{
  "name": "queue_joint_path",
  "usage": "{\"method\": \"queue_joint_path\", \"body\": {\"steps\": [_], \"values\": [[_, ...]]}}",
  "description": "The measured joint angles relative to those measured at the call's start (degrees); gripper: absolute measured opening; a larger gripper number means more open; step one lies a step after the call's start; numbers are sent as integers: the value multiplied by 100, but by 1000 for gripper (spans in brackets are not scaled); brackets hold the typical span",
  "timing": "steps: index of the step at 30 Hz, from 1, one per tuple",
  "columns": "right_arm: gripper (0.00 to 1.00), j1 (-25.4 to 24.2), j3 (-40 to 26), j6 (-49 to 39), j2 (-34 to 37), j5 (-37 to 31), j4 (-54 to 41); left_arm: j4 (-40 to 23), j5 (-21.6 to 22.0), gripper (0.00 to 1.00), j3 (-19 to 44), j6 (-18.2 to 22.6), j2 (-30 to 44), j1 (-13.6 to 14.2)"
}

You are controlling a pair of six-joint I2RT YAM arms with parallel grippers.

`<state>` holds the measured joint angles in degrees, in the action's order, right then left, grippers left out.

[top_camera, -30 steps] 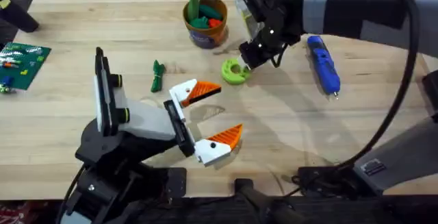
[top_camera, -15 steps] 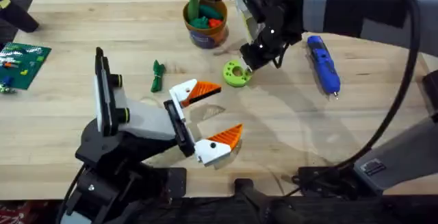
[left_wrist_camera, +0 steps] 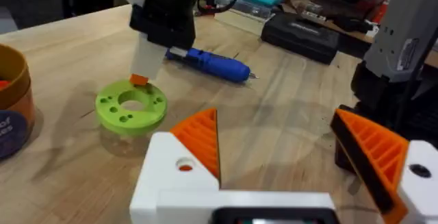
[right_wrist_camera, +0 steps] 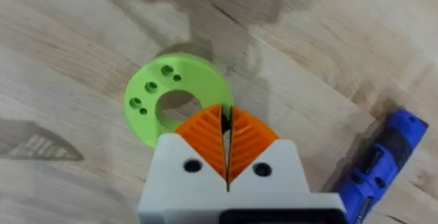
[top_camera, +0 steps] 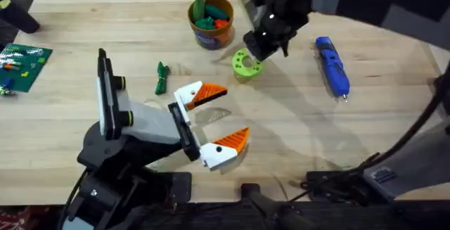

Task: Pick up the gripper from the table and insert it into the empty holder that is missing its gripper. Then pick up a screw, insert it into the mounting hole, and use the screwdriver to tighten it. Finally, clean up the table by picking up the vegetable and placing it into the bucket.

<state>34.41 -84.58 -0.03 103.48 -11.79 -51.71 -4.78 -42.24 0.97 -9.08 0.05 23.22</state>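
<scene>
One green ring [right_wrist_camera: 176, 98] hung by its edge from the right pincer [right_wrist_camera: 227, 136], pressed together; one screwdriver [right_wrist_camera: 375, 169] beside it. The left pincer [top_camera: 216, 119] stood spread.

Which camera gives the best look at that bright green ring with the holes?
The right wrist view: the green ring is face-up, holes distinct, the right gripper holding its edge. The left wrist view shows it slanted; overhead it is small and partly covered.

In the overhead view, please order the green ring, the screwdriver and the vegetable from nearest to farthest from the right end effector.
1. Green ring: held in the right end effector.
2. Screwdriver: on the table, toward the right edge.
3. Vegetable: farthest, toward the left arm's side.
</scene>
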Motion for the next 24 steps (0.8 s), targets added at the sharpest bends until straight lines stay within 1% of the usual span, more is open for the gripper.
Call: {"method": "queue_joint_path", "body": {"steps": [3, 6, 14, 15, 17, 19, 20, 22, 24], "values": [[6, 123, -2, -2, 22, -171, 27, -2, 0, 981, 0, 0, 0, 0], [6, 125, -7, 2, 145, -235, -59, 0, 0, 981, 0, 0, 0, 0], [6, 109, -7, 4, 795, -234, -53, 0, 0, 981, 0, 0, -1, 0], [42, 109, -7, 33, 885, -244, -53, 0, 0, 981, 0, 0, 0, 0], [288, 109, -34, 31, 947, -337, -43, -2, 0, 981, 0, -1, -2, 0], [571, 94, -69, 21, 951, -497, -82, 0, 0, 981, 0, 0, -1, 0], [647, 65, -90, 18, 951, -538, -93, 0, 0, 981, 0, 0, -2, 0], [675, 34, -103, 22, 951, -546, -106, 0, 0, 981, 0, 0, -2, 0], [666, 35, -103, 20, 951, -548, -108, 0, 0, 981, 0, 0, -1, 0]]}}
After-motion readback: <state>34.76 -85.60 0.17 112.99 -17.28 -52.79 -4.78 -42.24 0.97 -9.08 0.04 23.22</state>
